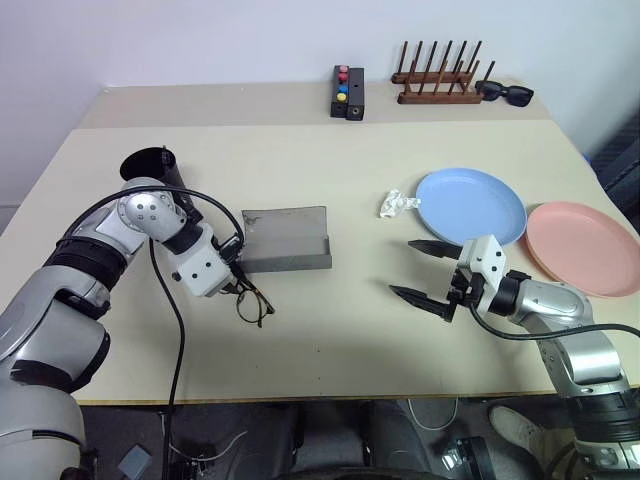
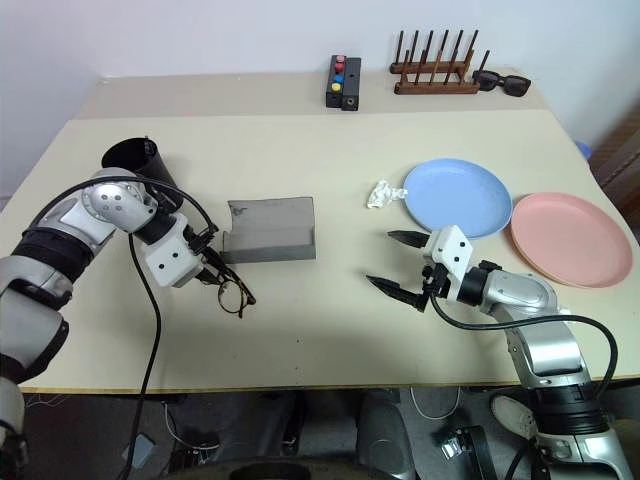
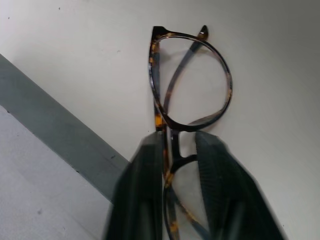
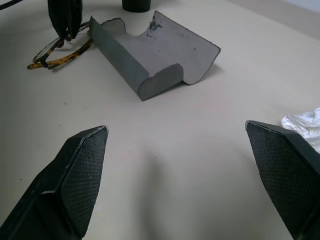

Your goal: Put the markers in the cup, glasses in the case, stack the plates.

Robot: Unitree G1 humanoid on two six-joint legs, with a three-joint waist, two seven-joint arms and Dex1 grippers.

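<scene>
Glasses: since the left gripper [image 1: 240, 290] has its fingers clenched on the bridge of the glasses [image 1: 254, 305], the frame lies low at the bench [image 1: 330, 340], temples folded — whether it is lifted or touching, I cannot tell.
Why this grip: the bridge is thin and central, so I judge the frame will hang balanced between the two lenses and not swing much.
Case: the case [image 1: 287, 240] lies just beside the glasses, at about 1 o'clock from them, its flap open and standing up at the far side — a short carry, and the mouth faces the robot.
Right gripper: the right gripper [image 1: 432, 272] hovers above the bench with fingers released wide, holding nothing; it waits at 3 o'clock from the case, well apart.
Cup: the cup [image 1: 152, 165] stands at 10 o'clock from the case, behind the left arm; what is inside I cannot see.
Plates: the blue plate [image 1: 470, 205] and the pink plate [image 1: 585, 247] lie side by side, rims near or slightly overlapping, not yet stacked.
Around: a crumpled white wrapper [image 1: 398, 204] touches the blue plate's rim; a button box [image 1: 347, 92], a wooden rack [image 1: 440, 75] and sunglasses [image 1: 505, 93] sit at 12 o'clock, far off.
In the way: only the front wall of the case, I think.
</scene>
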